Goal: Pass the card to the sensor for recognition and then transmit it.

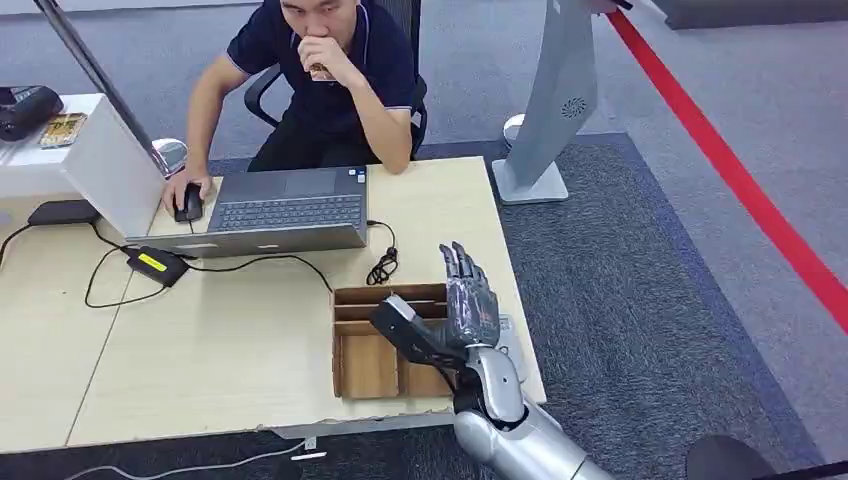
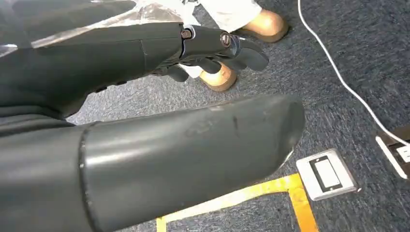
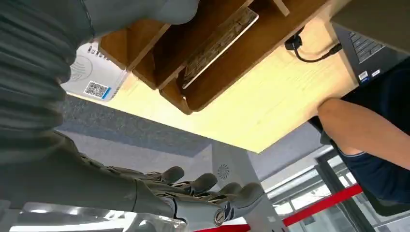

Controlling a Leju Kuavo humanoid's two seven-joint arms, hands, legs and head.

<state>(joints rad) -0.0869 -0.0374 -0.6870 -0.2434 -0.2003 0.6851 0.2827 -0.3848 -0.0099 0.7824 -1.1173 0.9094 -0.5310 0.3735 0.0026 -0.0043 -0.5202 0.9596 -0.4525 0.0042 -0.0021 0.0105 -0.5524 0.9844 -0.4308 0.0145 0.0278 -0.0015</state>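
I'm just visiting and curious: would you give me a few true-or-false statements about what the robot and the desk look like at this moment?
1. The right hand is above the wooden tray, fingers spread, holding nothing. True.
2. A card lies in one tray compartment. True.
3. The laptop is shut. False: it is open, and a person sits behind it.
4. The left hand rests on the desk. False: it hangs above the carpet.

Pale wooden table [image 1: 250,350], laptop [image 1: 270,210], mouse [image 1: 188,203], wooden divided tray [image 1: 385,340], black adapter [image 1: 157,264], white sensor [image 3: 94,79]
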